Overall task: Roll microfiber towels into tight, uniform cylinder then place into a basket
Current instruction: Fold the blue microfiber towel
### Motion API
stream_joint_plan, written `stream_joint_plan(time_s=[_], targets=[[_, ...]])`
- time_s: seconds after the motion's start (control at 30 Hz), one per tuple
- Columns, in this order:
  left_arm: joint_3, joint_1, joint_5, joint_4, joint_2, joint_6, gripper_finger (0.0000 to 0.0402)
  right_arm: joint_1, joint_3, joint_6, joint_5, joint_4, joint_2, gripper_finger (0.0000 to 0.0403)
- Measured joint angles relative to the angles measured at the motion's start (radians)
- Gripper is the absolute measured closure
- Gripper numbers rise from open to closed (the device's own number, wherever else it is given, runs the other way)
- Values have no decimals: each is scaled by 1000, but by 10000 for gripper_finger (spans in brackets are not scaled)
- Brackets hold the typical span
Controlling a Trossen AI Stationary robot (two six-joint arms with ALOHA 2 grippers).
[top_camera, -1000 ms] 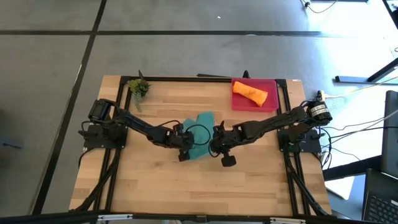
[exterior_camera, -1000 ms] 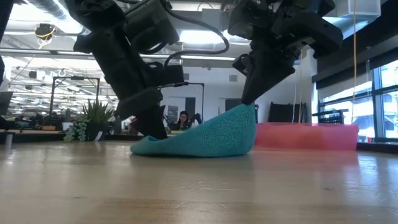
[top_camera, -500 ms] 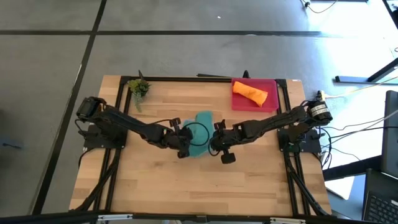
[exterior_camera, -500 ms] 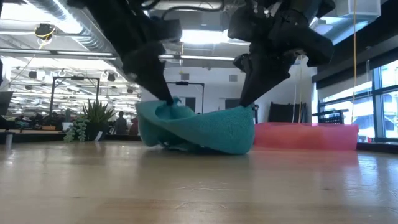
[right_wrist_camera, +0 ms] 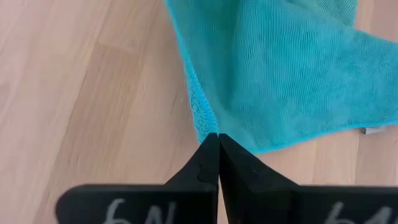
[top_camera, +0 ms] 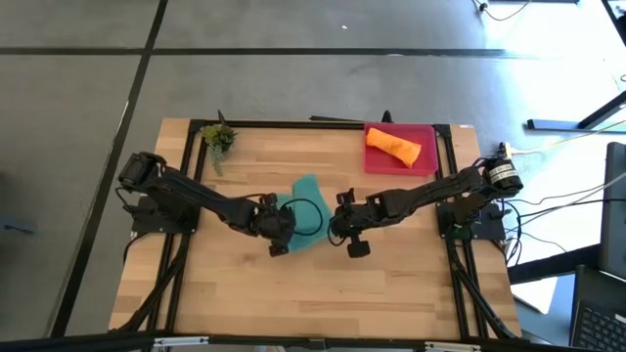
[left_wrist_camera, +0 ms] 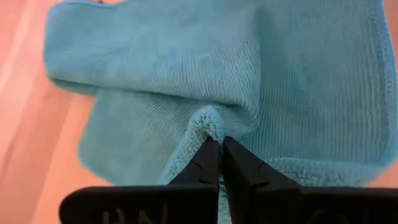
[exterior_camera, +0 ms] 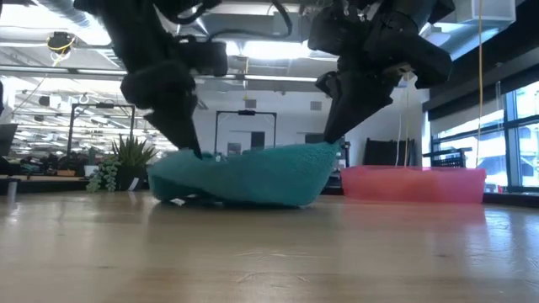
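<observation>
Nearest the low camera runs bare, pale wooden table (exterior_camera: 269,252). Mid-table lies the teal towel (exterior_camera: 244,175), a low rumpled mound, its two ends lifted. The left gripper (left_wrist_camera: 220,144) has its fingers pressed together on a pinched fold of the cloth; the right gripper (right_wrist_camera: 218,138) is clamped on the towel's corner edge. Beyond, at the table's far right corner, sits the pink basket (top_camera: 376,161) with the rolled orange towel (top_camera: 393,147) inside. A small potted plant (top_camera: 218,138) stands at the far left corner. Behind the table stretches an office with ceiling lights and large windows.
</observation>
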Motion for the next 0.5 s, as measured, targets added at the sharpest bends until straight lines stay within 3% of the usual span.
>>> stream_joint_plan(time_s=[0.3,0.5], targets=[[-6,0,4,29,57,-15,399,0,0,-2,0,2,0,398],[-6,-8,7,32,59,-14,373,0,0,-4,0,2,0,398]])
